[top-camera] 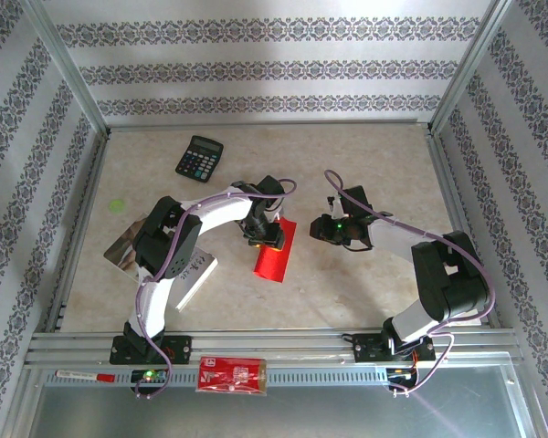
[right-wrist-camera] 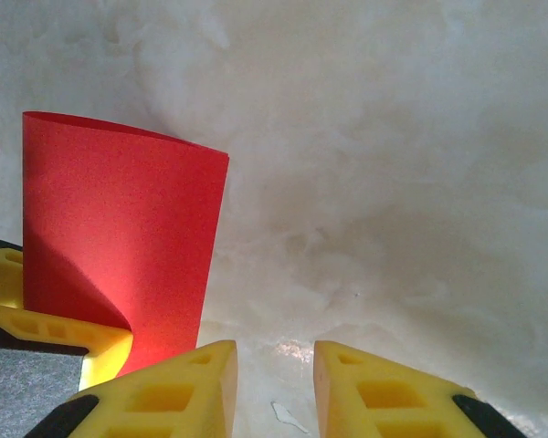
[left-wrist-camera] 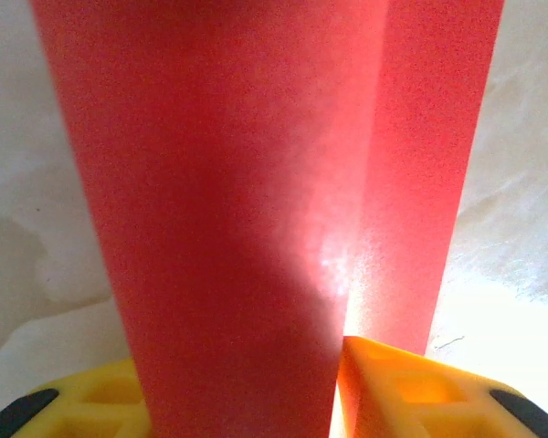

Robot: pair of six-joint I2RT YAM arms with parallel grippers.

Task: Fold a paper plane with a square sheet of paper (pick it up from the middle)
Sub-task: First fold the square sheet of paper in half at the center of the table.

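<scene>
The square sheet of paper (top-camera: 276, 251), plain bright red, is doubled over into a long narrow strip with a rounded bend, and slants across the table's middle. My left gripper (top-camera: 267, 235) is part open around its middle. In the left wrist view the red sheet (left-wrist-camera: 256, 182) runs down between the yellow fingers (left-wrist-camera: 411, 392). My right gripper (top-camera: 324, 228) hovers just right of the strip, open and holding nothing. From the right wrist, the sheet (right-wrist-camera: 119, 237) curls up at left, beside my open gripper (right-wrist-camera: 274, 383). A pointed paper plane is out of view.
A black calculator (top-camera: 199, 158) lies at the back left. Under the left arm are a white booklet (top-camera: 194, 274) and a card (top-camera: 128, 245). A green dot (top-camera: 118, 206) marks the table. On the front rail lie a red printed packet (top-camera: 231, 375) and a pen (top-camera: 87, 375).
</scene>
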